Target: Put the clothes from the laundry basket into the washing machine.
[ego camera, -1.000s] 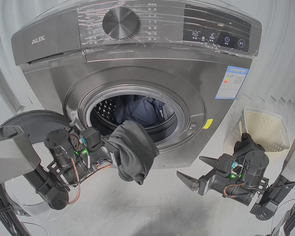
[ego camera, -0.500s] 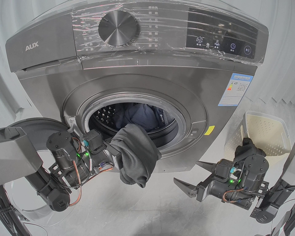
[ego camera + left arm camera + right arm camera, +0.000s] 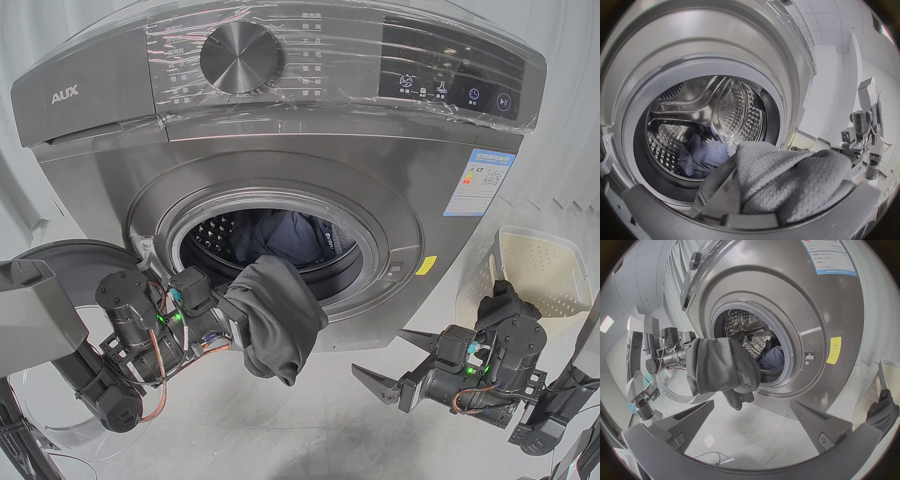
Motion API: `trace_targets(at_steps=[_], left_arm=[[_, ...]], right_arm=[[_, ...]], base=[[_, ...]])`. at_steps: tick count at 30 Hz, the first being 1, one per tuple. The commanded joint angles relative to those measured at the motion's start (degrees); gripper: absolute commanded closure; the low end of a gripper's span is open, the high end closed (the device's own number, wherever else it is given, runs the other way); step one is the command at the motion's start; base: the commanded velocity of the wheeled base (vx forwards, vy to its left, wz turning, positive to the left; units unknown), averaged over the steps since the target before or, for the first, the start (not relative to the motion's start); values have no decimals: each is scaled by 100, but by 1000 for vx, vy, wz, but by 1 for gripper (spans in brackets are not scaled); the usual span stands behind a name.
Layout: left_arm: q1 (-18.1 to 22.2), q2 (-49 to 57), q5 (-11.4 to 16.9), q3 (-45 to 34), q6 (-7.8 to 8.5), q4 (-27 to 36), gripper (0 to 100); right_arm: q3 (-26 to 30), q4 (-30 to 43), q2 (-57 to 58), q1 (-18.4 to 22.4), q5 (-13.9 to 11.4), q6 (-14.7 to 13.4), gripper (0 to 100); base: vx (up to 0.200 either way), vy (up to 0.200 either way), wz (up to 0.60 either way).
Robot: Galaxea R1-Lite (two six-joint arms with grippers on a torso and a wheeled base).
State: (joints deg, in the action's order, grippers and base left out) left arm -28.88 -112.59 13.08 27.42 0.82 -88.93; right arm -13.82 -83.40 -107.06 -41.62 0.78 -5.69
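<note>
Grey garment poised at the door of the washing machine – not in yet!

The left gripper sat at the lower left edge of the door opening with the garment draped right over it. The cloth hid its grip, but it was clamped on the garment. It was held there, I'd say, so the bundle could clear the lip and join the blue clothes lying in the drum. The right gripper hung wide open and empty, low between machine and laundry basket, likely parked out of the way. A dark item hung over the basket's near rim. Against half a second before, almost nothing differed – the garment was in the same spot and the right gripper at the same height.
</note>
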Motion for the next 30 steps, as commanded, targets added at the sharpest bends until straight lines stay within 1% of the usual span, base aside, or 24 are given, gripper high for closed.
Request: trace_targets(at_steps=[1,8,12,15,18,20,22,23,25,27,28,29,30], left_arm=[[-4,0,2,-8,-3,-1,100],[-48,-8,2,-26,6,-10,100],[-241,-8,2,-79,-3,-10,100],[-276,-61,10,-175,-38,-1,100],[-426,-263,-60,-193,-11,-1,100],[-478,-360,-113,-123,-90,-1,100],[-513,-597,-122,53,-90,7,100],[-513,-826,-148,273,-82,7,100],[-469,-1045,-192,581,-117,16,100],[-434,-1274,-245,950,-161,7,100],[-426,-1318,-297,1108,-205,7,100],[-399,-1353,-385,1266,-284,25,100],[-390,-1362,-394,1284,-301,34,100]], right_arm=[[-6,-1,-8,-4,1,-2,0],[3,-1,-17,-4,1,-11,0],[3,8,-17,-31,1,-11,0],[3,-1,1,-145,10,-11,0],[-6,-1,53,-312,45,-28,0],[-6,-1,80,-364,54,-28,0],[3,-1,89,-364,45,-28,0],[3,-1,115,-364,45,-28,0],[-6,-1,194,-364,45,-28,0],[3,8,212,-373,54,-28,0],[11,8,212,-373,54,-37,0],[29,8,212,-373,45,-28,0],[38,-1,212,-373,45,-28,0]], base=[[200,0,0],[0,0,0],[0,0,0],[0,0,0],[0,0,0],[0,0,0],[0,0,0],[0,0,0],[0,0,0],[0,0,0],[0,0,0],[0,0,0],[0,0,0]])
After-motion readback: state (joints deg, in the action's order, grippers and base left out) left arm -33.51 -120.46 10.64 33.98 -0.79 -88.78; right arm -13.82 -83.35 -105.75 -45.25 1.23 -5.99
